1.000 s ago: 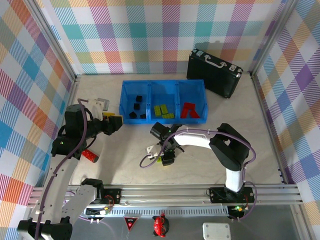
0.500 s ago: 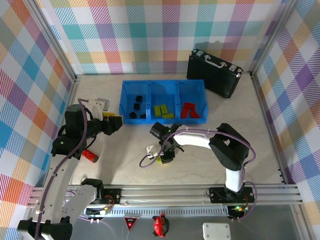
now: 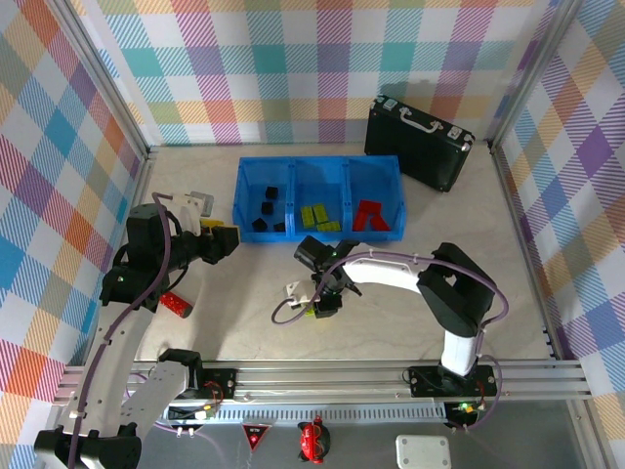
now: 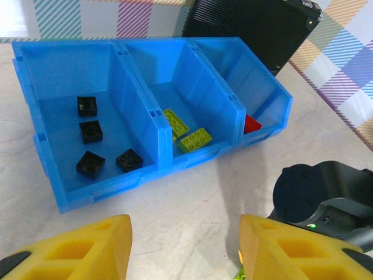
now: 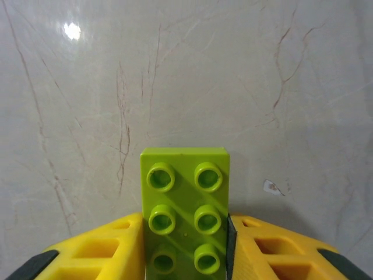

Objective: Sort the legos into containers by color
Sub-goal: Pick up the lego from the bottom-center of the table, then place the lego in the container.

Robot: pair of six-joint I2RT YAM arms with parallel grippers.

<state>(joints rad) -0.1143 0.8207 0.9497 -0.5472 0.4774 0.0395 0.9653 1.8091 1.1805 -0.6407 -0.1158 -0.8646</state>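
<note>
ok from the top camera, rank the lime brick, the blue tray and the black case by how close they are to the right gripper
1. lime brick, clamped in the right gripper itself.
2. blue tray, just beyond it, mid-table.
3. black case, back right by the wall.

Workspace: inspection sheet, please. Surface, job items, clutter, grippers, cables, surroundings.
Surface: pale marbled table, no spills seen.
Job's things: blue tray holds black bricks left, green bricks middle, red bricks right.
Clutter: black case behind the tray; loose red can lies by the left arm.
Grippers: left gripper open, empty; right gripper shut on single green brick.
Cables: purple cable loops beside the right wrist.
Surroundings: checkered walls, metal frame.
</note>
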